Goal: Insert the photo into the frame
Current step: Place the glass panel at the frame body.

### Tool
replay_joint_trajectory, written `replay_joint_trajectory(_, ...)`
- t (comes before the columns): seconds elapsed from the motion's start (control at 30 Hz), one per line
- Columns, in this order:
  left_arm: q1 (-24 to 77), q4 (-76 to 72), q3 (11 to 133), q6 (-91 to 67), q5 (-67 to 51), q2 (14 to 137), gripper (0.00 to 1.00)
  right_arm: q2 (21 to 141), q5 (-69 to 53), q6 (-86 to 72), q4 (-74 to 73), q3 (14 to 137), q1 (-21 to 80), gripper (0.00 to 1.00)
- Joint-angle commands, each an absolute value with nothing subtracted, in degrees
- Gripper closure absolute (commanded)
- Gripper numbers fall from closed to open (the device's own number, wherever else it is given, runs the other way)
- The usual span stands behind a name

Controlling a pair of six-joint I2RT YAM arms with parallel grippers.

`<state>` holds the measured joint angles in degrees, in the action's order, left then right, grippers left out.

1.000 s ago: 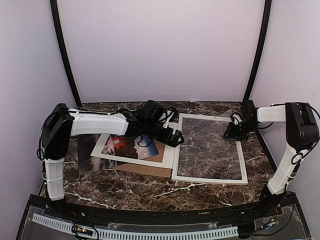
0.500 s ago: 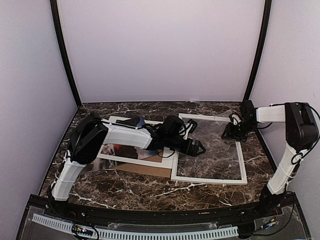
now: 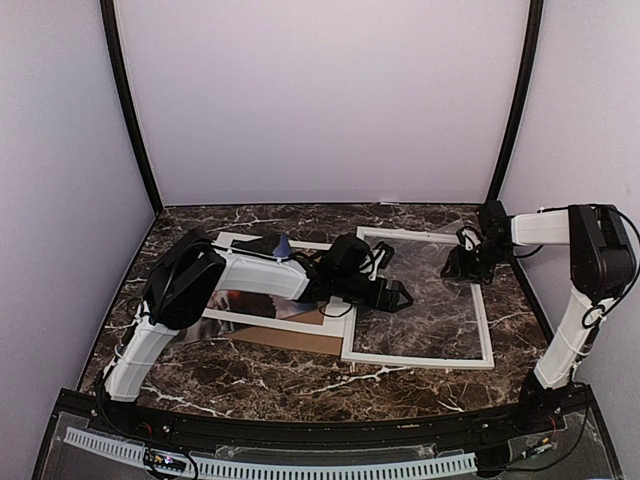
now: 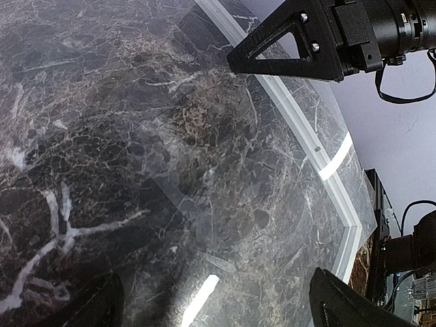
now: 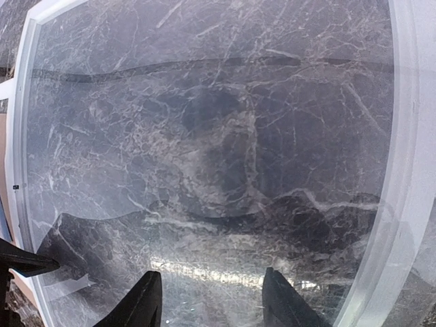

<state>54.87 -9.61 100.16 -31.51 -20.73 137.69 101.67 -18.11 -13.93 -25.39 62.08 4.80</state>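
The frame [image 3: 488,330], thin and white, lies flat at the right of the table with a clear plastic sheet [image 3: 430,300] inside it. The photo [image 3: 238,301] lies to its left under a white mat board [image 3: 285,325], and my left arm hides most of it. My left gripper [image 3: 397,295] hangs open over the left part of the sheet [image 4: 204,170], nothing between its fingers [image 4: 344,303]. My right gripper [image 3: 460,264] hovers open over the frame's far right corner. The sheet [image 5: 204,136] and the frame's rim [image 5: 409,170] fill the right wrist view.
A brown backing board [image 3: 295,343] pokes out under the mat board's near edge. The table is dark marble [image 3: 250,385]. Black posts [image 3: 130,110] and pale walls close in the back and sides. My right gripper [image 4: 300,48] shows at the top of the left wrist view.
My left arm has swung right, from above the mat board and photo to above the frame's left part. My right gripper's jaws have widened in place.
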Motion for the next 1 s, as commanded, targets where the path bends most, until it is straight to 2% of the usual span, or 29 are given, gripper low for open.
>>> replay_joint_trajectory(0.0,54.93,-8.53,100.37,-32.48,-20.37,137.64,0.03,101.99,-17.12,-13.58,-26.03,64.42,5.22,0.49)
replay_joint_trajectory(0.97,54.93,-9.21,93.96,-32.52,-16.26,134.78,0.05,98.84,-10.27,-13.19,-29.76,66.55,0.53,0.46)
